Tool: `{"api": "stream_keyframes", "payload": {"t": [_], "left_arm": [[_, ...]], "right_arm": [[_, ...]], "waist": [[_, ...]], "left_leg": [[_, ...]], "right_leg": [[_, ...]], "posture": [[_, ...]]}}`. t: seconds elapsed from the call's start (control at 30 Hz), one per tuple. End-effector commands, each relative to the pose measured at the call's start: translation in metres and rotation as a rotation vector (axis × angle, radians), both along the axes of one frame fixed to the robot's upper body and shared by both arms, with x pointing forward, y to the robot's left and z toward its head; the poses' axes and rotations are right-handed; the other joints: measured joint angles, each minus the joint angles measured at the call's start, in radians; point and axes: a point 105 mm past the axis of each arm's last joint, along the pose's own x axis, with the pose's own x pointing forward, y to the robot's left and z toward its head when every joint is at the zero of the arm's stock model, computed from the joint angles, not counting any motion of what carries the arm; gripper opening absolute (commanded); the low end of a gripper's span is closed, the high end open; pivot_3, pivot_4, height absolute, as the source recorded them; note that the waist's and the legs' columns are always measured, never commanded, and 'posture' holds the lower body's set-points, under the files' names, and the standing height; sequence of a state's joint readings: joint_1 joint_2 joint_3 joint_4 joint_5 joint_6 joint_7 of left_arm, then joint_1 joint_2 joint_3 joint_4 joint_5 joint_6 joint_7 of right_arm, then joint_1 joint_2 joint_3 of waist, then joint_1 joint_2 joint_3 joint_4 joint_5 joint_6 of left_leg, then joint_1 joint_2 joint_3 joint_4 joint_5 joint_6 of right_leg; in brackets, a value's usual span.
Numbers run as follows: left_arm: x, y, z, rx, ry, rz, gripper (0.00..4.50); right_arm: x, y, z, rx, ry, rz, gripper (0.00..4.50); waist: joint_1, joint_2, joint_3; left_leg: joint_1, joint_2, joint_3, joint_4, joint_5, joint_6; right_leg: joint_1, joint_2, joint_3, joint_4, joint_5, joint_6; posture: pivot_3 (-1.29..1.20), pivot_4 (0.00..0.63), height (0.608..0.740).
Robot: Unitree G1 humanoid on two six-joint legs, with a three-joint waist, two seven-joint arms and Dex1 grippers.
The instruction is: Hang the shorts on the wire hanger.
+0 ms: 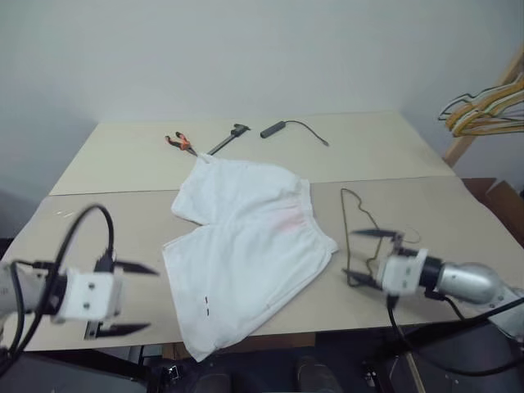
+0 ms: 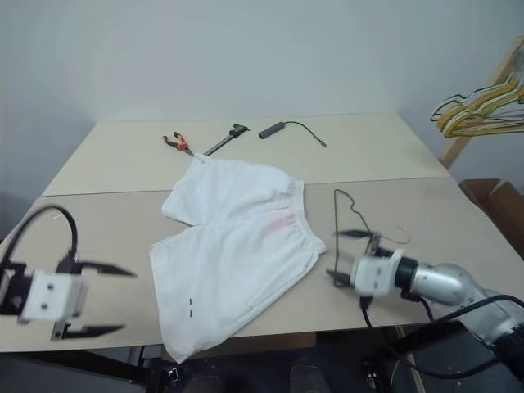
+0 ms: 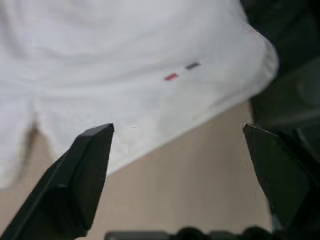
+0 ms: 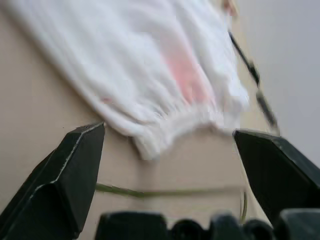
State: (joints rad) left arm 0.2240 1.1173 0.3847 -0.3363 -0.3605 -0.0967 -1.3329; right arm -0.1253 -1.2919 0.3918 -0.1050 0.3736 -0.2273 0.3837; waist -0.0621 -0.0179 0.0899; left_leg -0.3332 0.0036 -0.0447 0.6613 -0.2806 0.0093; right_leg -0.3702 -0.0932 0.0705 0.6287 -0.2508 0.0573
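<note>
Shorts [image 1: 246, 250] hem — past table [image 1: 458, 221] edge

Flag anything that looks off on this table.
The shorts carry a faint pink stain near the waistband and one leg droops over the table's front edge. The wire hanger lies flat beside them.

No readable text, label, brand or number is showing on any object (two tiny hem marks are illegible).

Yellow hangers [image 1: 483, 110] cut off (right edge).
</note>
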Motion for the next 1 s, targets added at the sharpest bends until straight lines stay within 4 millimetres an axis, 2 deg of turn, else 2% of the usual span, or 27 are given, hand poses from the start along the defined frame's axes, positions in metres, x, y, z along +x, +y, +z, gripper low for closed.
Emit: {"api": "stream_keyframes", "payload": {"t": [0.03, 0.13, 0.2, 0.3, 0.4, 0.5, 0.57, 0.8, 0.9, 1.0], "left_arm": [[0.012, -0.027, 0.023, -0.212, -0.004, -0.024, 4.37], [0.020, -0.047, 0.034, -0.316, 0.007, -0.059, 4.37], [0.025, -0.059, 0.041, -0.381, 0.016, -0.070, 4.37], [0.031, -0.071, 0.048, -0.444, 0.031, -0.083, 4.37], [0.033, -0.078, 0.049, -0.459, 0.037, -0.092, 4.37], [0.031, -0.082, 0.050, -0.463, 0.041, -0.105, 4.40], [0.030, -0.083, 0.051, -0.466, 0.037, -0.107, 4.40], [0.033, -0.089, 0.055, -0.504, 0.021, -0.106, 4.40], [0.037, -0.092, 0.056, -0.521, 0.015, -0.106, 4.40], [0.045, -0.097, 0.060, -0.556, -0.007, -0.097, 4.40]], "right_arm": [[0.008, -0.028, 0.010, 0.079, 0.249, -0.397, 4.50], [-0.001, -0.033, -0.001, 0.073, 0.418, -0.561, 4.50], [-0.007, -0.028, -0.008, 0.115, 0.533, -0.634, 4.50], [-0.017, -0.014, -0.025, 0.155, 0.678, -0.685, 4.50], [-0.019, -0.009, -0.044, 0.139, 0.731, -0.745, 4.50], [-0.012, -0.017, -0.056, 0.104, 0.682, -0.841, 3.97], [-0.007, -0.021, -0.053, 0.111, 0.647, -0.874, 3.32], [0.004, -0.043, -0.041, 0.068, 0.533, -0.955, 1.16], [0.015, -0.053, -0.031, 0.052, 0.443, -0.984, 0.07], [0.030, -0.067, -0.011, 0.034, 0.309, -1.009, 0.03]], "waist": [[0.007, -0.001, 0.000], [0.013, -0.002, -0.001], [0.014, -0.001, -0.001], [0.011, -0.001, -0.001], [0.009, -0.001, -0.001], [0.005, -0.006, -0.004], [0.002, -0.010, -0.007], [0.012, -0.010, -0.008], [0.015, -0.010, -0.008], [0.014, -0.009, -0.008]], "left_leg": [[0.000, 0.000, 0.000, 0.000, 0.000, 0.000], [-0.003, 0.003, -0.001, 0.000, -0.002, -0.002], [-0.006, 0.004, -0.001, 0.000, -0.002, -0.002], [-0.018, 0.003, -0.001, 0.003, -0.002, -0.002], [-0.021, 0.003, -0.001, 0.006, -0.002, -0.002], [-0.020, 0.003, -0.001, 0.007, -0.002, -0.002], [-0.019, 0.005, -0.002, 0.007, -0.002, -0.002], [-0.020, 0.005, -0.001, 0.008, -0.002, -0.002], [-0.020, 0.005, 0.000, 0.008, -0.002, -0.002], [-0.021, 0.005, 0.000, 0.009, -0.002, -0.002]], "right_leg": [[-0.001, 0.000, 0.000, 0.000, 0.000, 0.000], [-0.004, 0.003, -0.003, 0.000, 0.000, 0.000], [-0.007, 0.005, -0.003, 0.000, 0.000, 0.000], [-0.020, 0.005, -0.001, 0.003, 0.001, 0.000], [-0.020, 0.005, -0.002, 0.003, 0.001, 0.000], [-0.019, 0.006, -0.002, 0.002, 0.001, 0.000], [-0.018, 0.007, -0.002, 0.002, 0.001, 0.000], [-0.018, 0.008, -0.002, -0.001, 0.003, 0.001], [-0.018, 0.008, -0.002, -0.001, 0.003, 0.001], [-0.019, 0.008, -0.001, -0.001, 0.003, 0.001]], "posture": [[-0.04, 0.083, 0.740], [-0.05, 0.080, 0.740], [-0.06, 0.078, 0.740], [-0.06, 0.076, 0.740], [-0.07, 0.071, 0.740], [-0.06, 0.068, 0.740], [-0.06, 0.068, 0.740], [-0.07, 0.061, 0.740], [-0.07, 0.057, 0.740], [-0.08, 0.057, 0.740]]}}
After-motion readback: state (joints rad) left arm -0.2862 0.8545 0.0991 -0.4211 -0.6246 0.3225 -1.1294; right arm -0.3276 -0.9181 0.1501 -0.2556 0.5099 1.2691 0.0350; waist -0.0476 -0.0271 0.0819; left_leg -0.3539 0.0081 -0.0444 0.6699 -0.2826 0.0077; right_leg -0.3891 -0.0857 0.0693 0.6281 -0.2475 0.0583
